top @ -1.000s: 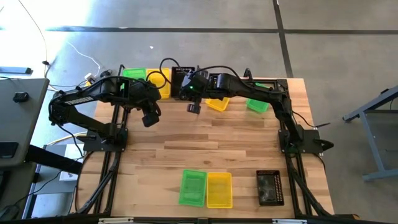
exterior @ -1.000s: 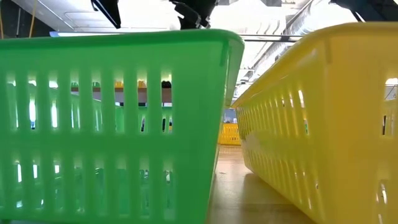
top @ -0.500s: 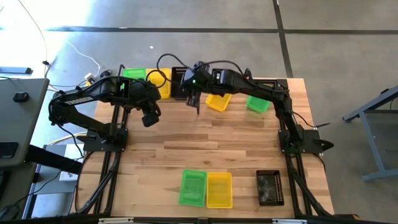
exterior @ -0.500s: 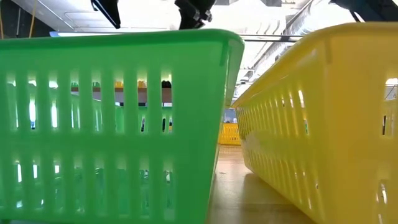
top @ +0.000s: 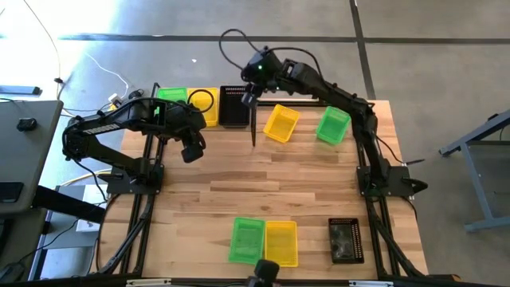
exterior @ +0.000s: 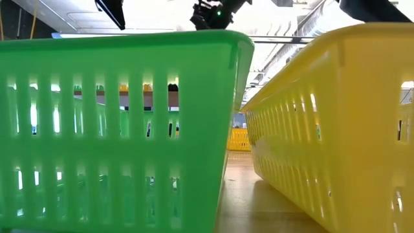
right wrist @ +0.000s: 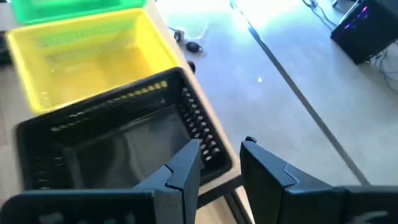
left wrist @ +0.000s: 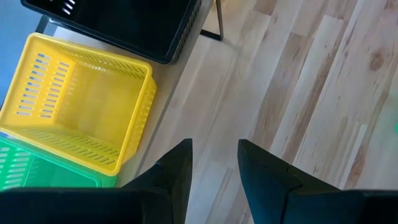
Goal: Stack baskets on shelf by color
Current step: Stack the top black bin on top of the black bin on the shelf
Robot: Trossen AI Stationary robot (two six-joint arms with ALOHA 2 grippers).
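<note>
At the far edge, right gripper (top: 249, 97) now lifted over the black basket (top: 233, 108), fingers slightly apart and empty, yellow basket (top: 281, 122) uncovered, left gripper (top: 191, 151) unmoved, narrowly open.

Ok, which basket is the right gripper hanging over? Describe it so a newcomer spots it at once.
Start at the table's far edge, where three baskets sit side by side. The black basket is the rightmost, under the right gripper. Its neighbours are the yellow basket and the green basket.
</note>
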